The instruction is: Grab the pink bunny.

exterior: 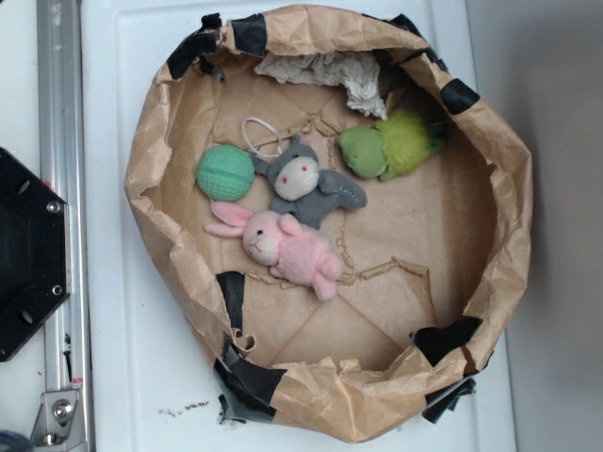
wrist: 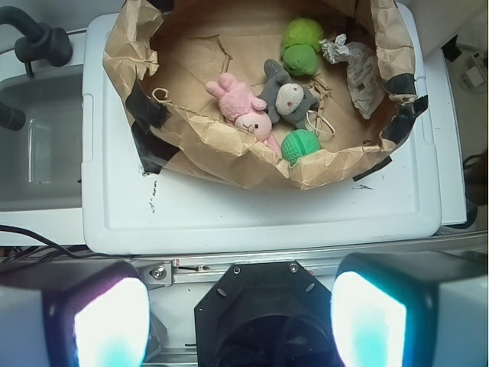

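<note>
A crumpled brown paper nest [exterior: 170, 160] with black tape patches is sitting on the white desk [exterior: 122, 377]. Inside it, a grey plush animal [exterior: 306, 184] is lying near the middle, with a green ball [exterior: 225, 173] just beside it, a green fuzzy toy [exterior: 386, 149] nearby, and crumpled white paper [exterior: 325, 71] lying against the wall.

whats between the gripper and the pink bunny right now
In the wrist view, the open gripper sits far back; a bare white tabletop and the near paper bag wall separate it from the pink bunny.
</note>
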`<state>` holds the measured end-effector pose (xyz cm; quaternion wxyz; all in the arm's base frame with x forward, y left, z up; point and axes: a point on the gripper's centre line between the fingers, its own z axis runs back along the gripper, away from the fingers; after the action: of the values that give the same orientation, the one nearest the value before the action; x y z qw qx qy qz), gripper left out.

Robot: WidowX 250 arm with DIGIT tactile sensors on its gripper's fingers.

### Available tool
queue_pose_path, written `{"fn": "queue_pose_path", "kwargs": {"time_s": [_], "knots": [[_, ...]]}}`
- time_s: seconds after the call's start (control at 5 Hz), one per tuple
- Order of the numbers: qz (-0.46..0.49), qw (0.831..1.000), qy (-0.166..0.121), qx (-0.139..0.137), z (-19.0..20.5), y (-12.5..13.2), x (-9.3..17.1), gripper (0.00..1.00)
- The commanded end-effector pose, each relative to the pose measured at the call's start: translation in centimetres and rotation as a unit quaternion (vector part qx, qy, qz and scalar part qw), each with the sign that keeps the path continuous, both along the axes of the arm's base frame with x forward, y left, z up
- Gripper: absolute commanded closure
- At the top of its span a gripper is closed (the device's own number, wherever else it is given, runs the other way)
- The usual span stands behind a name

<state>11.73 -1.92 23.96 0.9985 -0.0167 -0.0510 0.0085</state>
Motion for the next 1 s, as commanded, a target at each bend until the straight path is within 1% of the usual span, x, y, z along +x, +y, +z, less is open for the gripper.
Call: {"fn": "queue_pose_path", "kwargs": {"time_s": [0.0, 0.2, 0.4, 0.6, 0.8], "knots": [[0.000, 1.000, 0.000, 0.000, 0.0, 0.0, 0.0, 0.00], [-0.075, 0.995, -0.015, 0.068, -1.7, 0.1, 5.0, 0.00], [-0.118, 0.991, -0.063, 0.027, -4.1, 0.2, 9.7, 0.00], [-0.143, 0.987, -0.069, -0.035, -7.2, -0.6, 12.5, 0.00], [-0.217, 0.973, -0.045, -0.066, -12.3, -0.9, 13.4, 0.00]]}}
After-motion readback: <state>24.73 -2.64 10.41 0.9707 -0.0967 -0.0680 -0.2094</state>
